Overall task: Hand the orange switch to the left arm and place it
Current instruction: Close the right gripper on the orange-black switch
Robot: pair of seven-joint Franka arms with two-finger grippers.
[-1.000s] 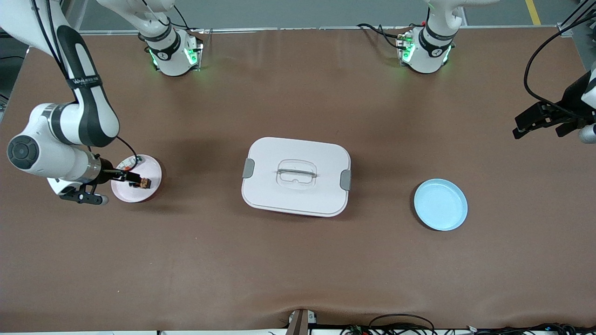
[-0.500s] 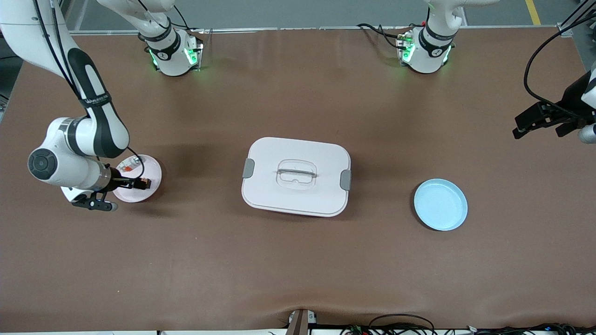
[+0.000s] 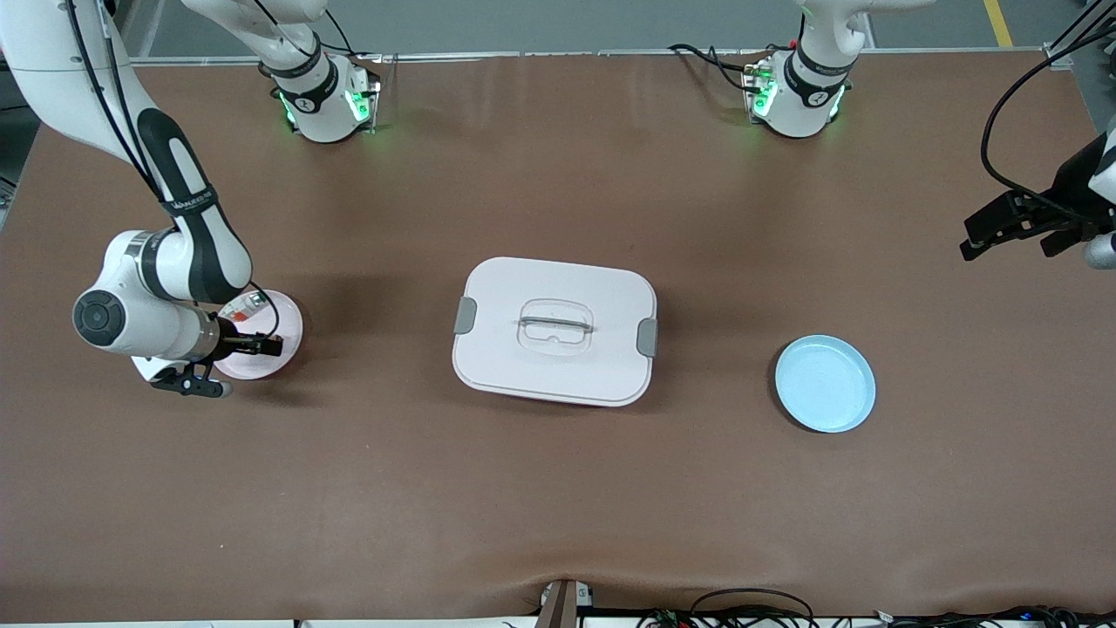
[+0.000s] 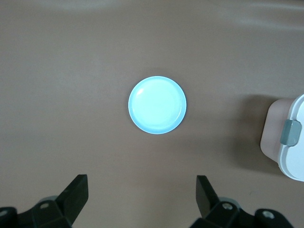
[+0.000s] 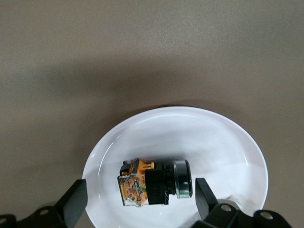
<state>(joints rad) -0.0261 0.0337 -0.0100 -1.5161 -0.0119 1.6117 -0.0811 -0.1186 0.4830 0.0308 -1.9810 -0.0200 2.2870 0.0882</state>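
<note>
Over the last second the right arm's wrist and forearm have swung in toward the white plate [image 3: 289, 316], which sits at mid-height in the front view at the right arm's end of the table. The tip of the right gripper [image 3: 266, 346] has barely shifted over that plate. I read this as the wrist squaring itself up above the part, so the pick is being lined up and not yet made. Nothing else has moved. The box [image 3: 523, 366] sits in the centre of the frame as before. The blue plate [image 3: 825, 384] sits toward the left arm's end, slightly lower in the frame than the box. The left arm waits with the left gripper [image 4: 140, 197] up in the air over bare table near that end. Its jaws are spread wide and hold nothing.

The orange switch [image 5: 154, 183] lies on its side in the white plate [image 5: 190, 133], orange body at one end and black collar and silver cap at the other. In the right wrist view the right gripper's jaws are spread apart, one beside each end of the switch. They frame it along its length with a gap at both ends, and neither jaw touches it. They appear to hang a little above the plate, though the exact height cannot be judged. A small silvery piece shows at the plate's edge close to one jaw.

The transfer is at its very start: the switch is not yet gripped, and the whole carry past the box remains.
</note>
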